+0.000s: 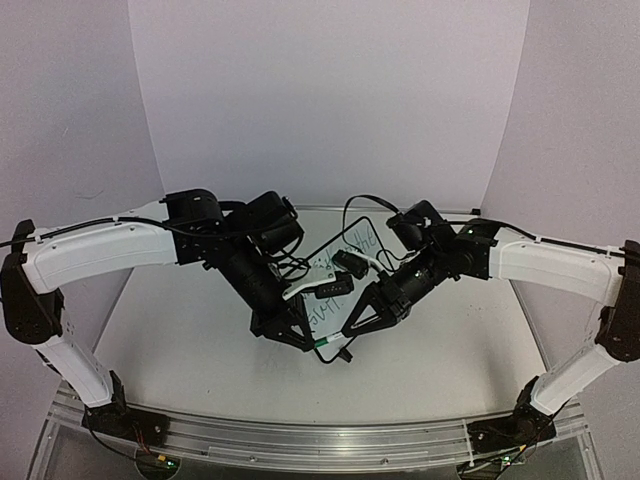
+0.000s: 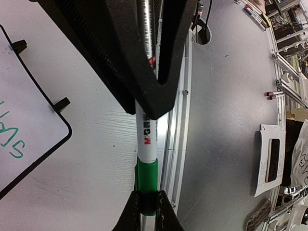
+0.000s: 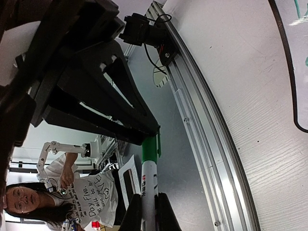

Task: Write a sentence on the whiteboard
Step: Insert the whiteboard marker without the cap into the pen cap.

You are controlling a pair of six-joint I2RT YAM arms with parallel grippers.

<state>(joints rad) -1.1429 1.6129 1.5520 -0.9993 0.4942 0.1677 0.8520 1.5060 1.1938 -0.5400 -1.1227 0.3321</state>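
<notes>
Right tool pinches marker (image 2: 146,137), left tool its green cap (image 3: 149,150); whiteboard (image 1: 352,247) lies between them, lengthwise back from their tips.

Reaches in from left and right, forearms sloping down to meet just off the near edge of the whiteboard (image 2: 29,125). Pinches the green end of the marker (image 2: 147,134) in the closed left claw (image 2: 147,209). Clamps its white barrel in the closed right claw (image 3: 147,211).

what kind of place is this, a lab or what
Probably a robotics lab: a white backdrop around the table, aluminium framing beside it, and a person near another small robot arm.
</notes>
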